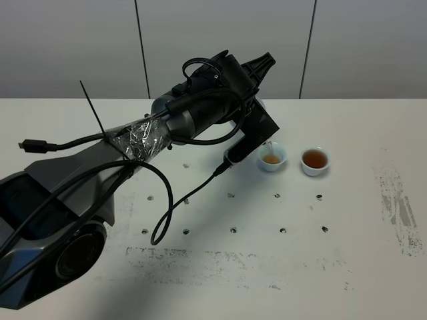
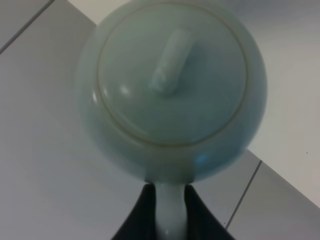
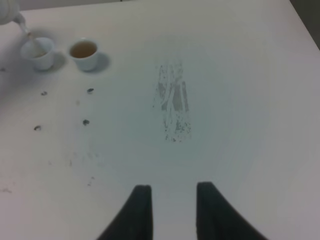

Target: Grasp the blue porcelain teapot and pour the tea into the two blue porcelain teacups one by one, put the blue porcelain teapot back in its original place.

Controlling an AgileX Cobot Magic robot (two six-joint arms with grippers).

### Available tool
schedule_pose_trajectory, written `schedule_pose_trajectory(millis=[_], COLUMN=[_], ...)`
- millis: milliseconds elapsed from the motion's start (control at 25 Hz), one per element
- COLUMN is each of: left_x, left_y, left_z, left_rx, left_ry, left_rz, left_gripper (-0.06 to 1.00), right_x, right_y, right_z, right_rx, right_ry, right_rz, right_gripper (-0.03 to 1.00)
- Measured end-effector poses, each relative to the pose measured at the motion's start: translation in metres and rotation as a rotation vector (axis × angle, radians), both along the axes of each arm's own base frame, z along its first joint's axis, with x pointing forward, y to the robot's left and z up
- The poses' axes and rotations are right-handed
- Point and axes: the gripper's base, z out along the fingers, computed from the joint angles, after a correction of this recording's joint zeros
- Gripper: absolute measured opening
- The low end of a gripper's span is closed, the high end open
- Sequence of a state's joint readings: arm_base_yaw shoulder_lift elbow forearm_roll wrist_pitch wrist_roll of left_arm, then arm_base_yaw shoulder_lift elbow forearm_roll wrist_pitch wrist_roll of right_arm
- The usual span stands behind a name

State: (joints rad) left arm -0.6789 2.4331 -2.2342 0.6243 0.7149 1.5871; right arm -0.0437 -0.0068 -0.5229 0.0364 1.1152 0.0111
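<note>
The blue porcelain teapot point(image 2: 170, 85) fills the left wrist view, lid and knob toward the camera. My left gripper point(image 2: 170, 192) is shut on its loop handle. In the high view the left gripper point(image 1: 234, 91) hangs tilted over the left teacup point(image 1: 272, 158) and hides most of the pot. A thin stream of tea falls into that cup. The right teacup point(image 1: 315, 160) holds brown tea. The right wrist view shows the spout point(image 3: 11, 14) pouring into the left cup point(image 3: 37, 52), beside the filled cup point(image 3: 84, 54). My right gripper point(image 3: 172, 210) is open and empty, far from them.
The white table point(image 1: 347, 253) has rows of small dark holes and a scuffed grey patch at the right point(image 1: 400, 200), also in the right wrist view point(image 3: 172, 107). A black cable point(image 1: 163, 220) loops down from the left arm over the table.
</note>
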Motion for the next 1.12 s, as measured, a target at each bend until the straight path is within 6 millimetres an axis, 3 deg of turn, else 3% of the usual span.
schedule_pose_trajectory(millis=[1120], left_x=[-0.006], left_y=[-0.013], left_z=[0.003], left_rx=[0.043], left_ry=[-0.086], left_rz=[-0.037], left_gripper=[0.11], right_x=[0.0], right_y=[0.0], right_z=[0.0], right_rx=[0.0], right_ry=[0.0], right_rz=[0.0], right_gripper=[0.23])
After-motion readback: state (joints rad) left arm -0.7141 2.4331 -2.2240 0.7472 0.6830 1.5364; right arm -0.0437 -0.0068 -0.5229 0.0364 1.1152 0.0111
